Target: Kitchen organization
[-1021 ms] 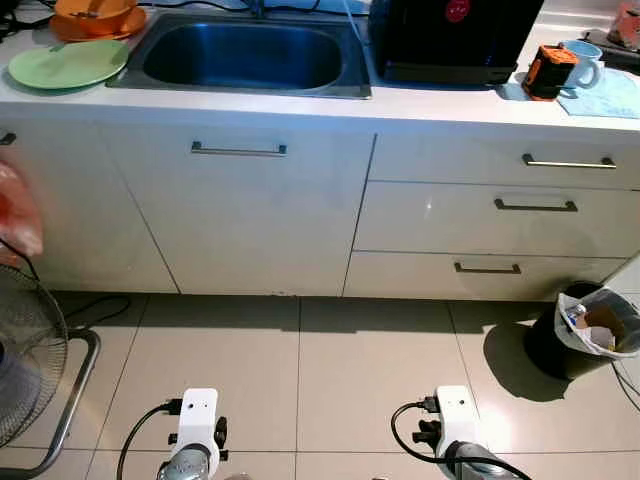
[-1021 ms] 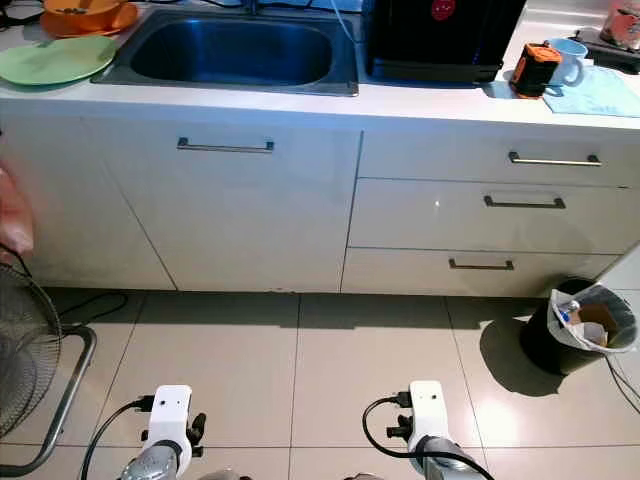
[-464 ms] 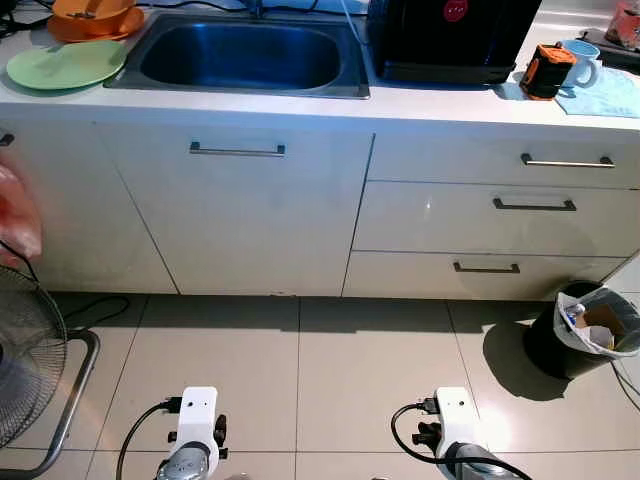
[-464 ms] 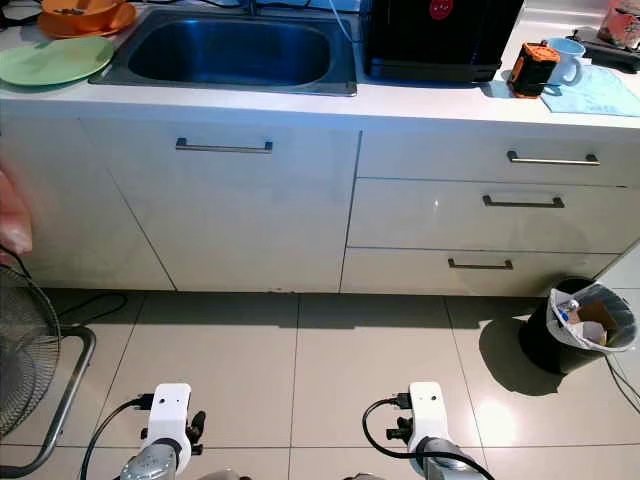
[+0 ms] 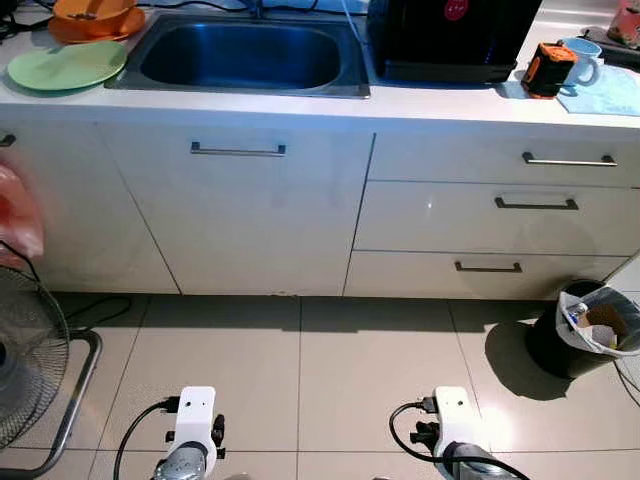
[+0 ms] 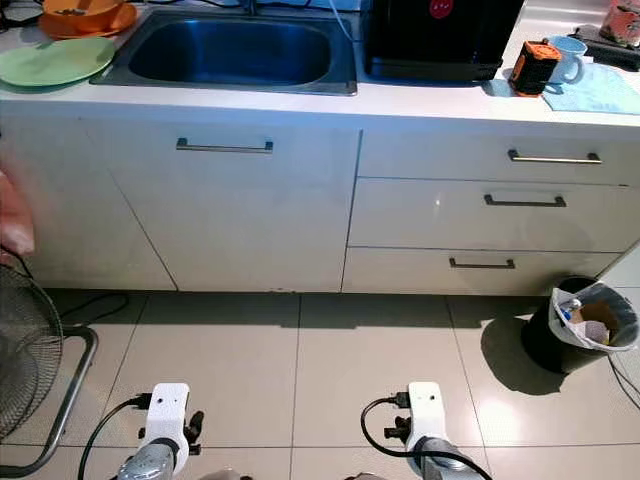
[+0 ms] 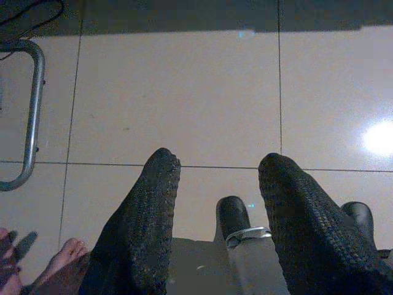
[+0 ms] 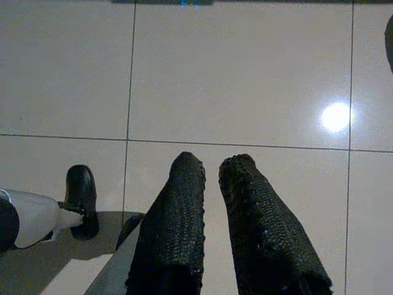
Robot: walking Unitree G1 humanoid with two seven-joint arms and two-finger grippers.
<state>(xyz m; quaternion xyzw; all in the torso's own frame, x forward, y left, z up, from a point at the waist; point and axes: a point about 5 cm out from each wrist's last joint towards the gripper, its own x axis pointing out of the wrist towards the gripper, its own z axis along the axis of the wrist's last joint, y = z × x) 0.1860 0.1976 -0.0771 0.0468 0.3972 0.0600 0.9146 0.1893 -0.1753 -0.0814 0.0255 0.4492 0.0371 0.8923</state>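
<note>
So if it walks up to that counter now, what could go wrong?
A few things, probably. The fan stands close on its left, with a cable trailing on the floor, so a foot might catch either. The bin on its right sits near the drawers and could get bumped. Also, someone's bare foot shows beside the left gripper, which hangs low, as does the right gripper; a step could hit it.

White countertop [image 5: 420,103] ahead of jaws: green plate [image 5: 66,63], orange bowl [image 5: 97,12], black appliance [image 5: 452,38], mug [image 5: 582,60]. Tiled floor [image 5: 330,370] beneath jaws: bin [image 5: 585,328], fan stand [image 5: 40,385].
</note>
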